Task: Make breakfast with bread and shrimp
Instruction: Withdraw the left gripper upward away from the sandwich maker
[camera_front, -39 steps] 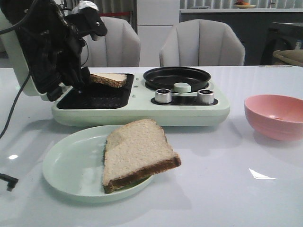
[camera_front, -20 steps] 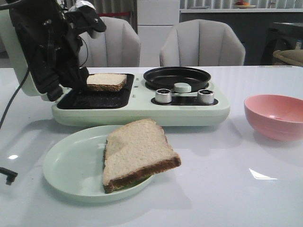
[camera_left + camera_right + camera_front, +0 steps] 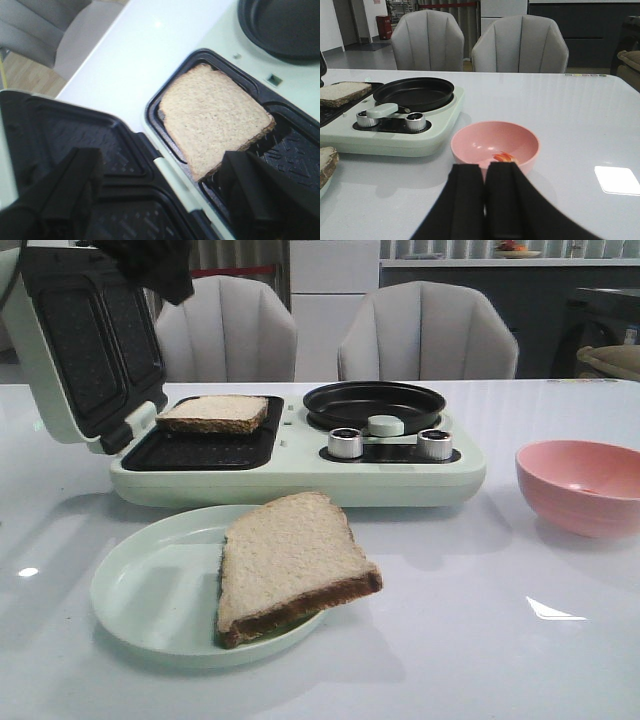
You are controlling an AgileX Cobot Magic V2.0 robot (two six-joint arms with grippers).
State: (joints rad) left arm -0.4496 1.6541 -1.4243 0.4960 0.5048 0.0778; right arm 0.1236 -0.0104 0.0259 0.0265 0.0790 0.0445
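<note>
While my left gripper [image 3: 165,200] has risen clear since a second ago, jaws wide apart and empty, one bread slice [image 3: 213,412] lies released on the sandwich plate [image 3: 200,448], second slice [image 3: 290,565] on green plate [image 3: 140,590], shrimp [image 3: 503,157] in pink bowl [image 3: 470,145], right gripper [image 3: 485,200] jaws closed on something.

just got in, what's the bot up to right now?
Breakfast prep. One bread slice lies on the grill plate of the open sandwich maker, at its far end. The left end effector hangs above it, open and empty. The second slice sits on the pale green plate, overhanging the rim. The shrimp is in the pink bowl. The right end effector is shut on something, just short of that bowl.
</note>
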